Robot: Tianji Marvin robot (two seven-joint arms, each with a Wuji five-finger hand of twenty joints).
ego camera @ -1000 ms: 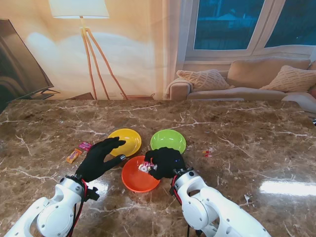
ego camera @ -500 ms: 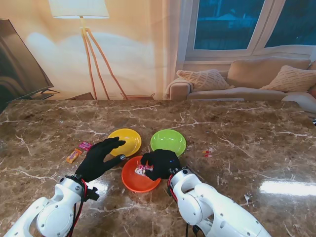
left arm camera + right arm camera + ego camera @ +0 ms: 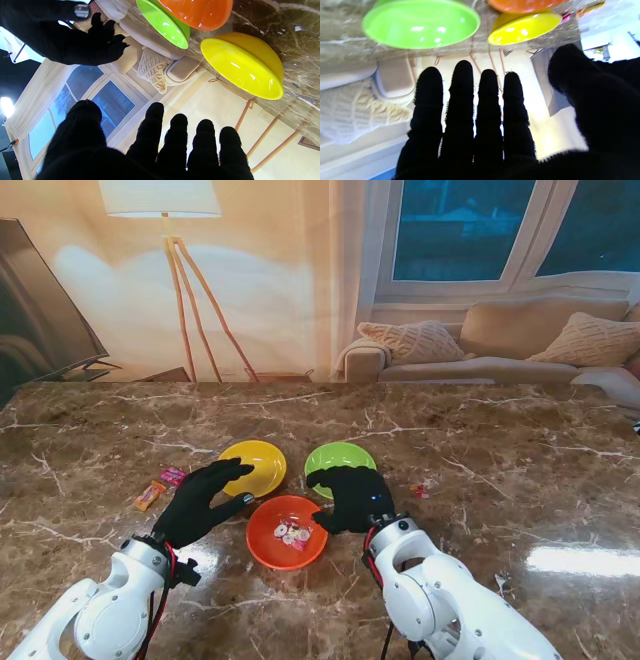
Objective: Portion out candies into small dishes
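Now my right hand [image 3: 352,498] hovers empty, fingers spread, just beside the round orange plastic dish [image 3: 287,533] holding wrapped candies [image 3: 291,534]. My left hand [image 3: 203,502] is spread too. A careless sweep could, I judge, tip that dish.

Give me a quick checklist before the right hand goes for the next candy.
1. Right hand empty, fingers extended: ok.
2. Candies lying inside the orange dish: ok.
3. Right hand clear of the orange dish: not ok, it overlaps that rim and the green dish.
4. Yellow dish and green dish unfilled: ok, both look empty.
5. More candy within reach: ok, wrapped pieces lie left of the yellow dish, a small one right of the green dish.
6. Left hand out of the way: cannot tell; it is open beside the orange dish.
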